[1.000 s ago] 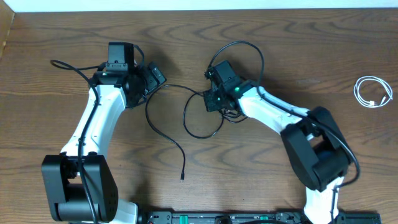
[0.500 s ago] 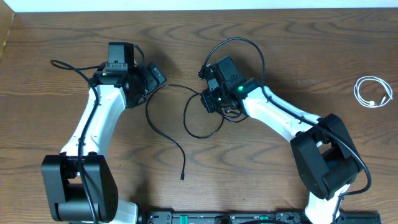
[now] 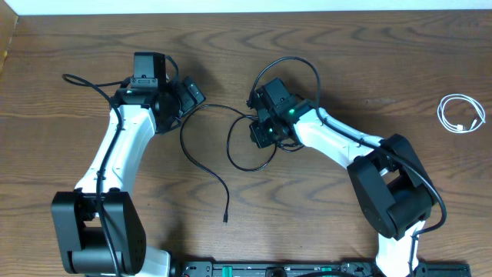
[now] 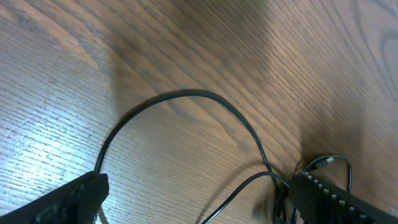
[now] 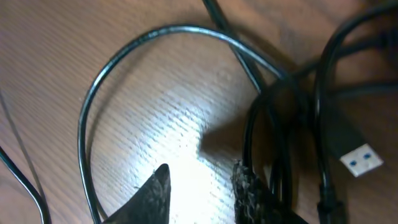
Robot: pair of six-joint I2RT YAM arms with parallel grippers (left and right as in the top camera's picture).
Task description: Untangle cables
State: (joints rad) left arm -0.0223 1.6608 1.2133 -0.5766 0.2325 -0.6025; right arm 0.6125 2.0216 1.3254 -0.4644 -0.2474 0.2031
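Observation:
Two thin black cables cross in the middle of the table: one (image 3: 201, 166) trails down to a plug (image 3: 225, 219), the other forms a loop (image 3: 247, 168) under my right gripper (image 3: 258, 131). In the right wrist view the right gripper (image 5: 202, 196) is slightly open over bare wood, with the black cable strands (image 5: 280, 118) and a USB plug (image 5: 356, 157) bunched just right of it. My left gripper (image 3: 194, 97) is wide open; in its wrist view (image 4: 199, 205) a black cable (image 4: 186, 93) arcs ahead, untouched. The white cable (image 3: 461, 114) lies coiled at the far right.
Thicker black cords (image 3: 81, 79) run from the arms, one looping above the right wrist (image 3: 307, 65) and one left of the left arm. The table's back edge (image 3: 246, 11) runs along the top of the overhead view.
The right gripper's jaws have parted from shut to slightly open, and its wrist has shifted a little. The left arm has not moved.

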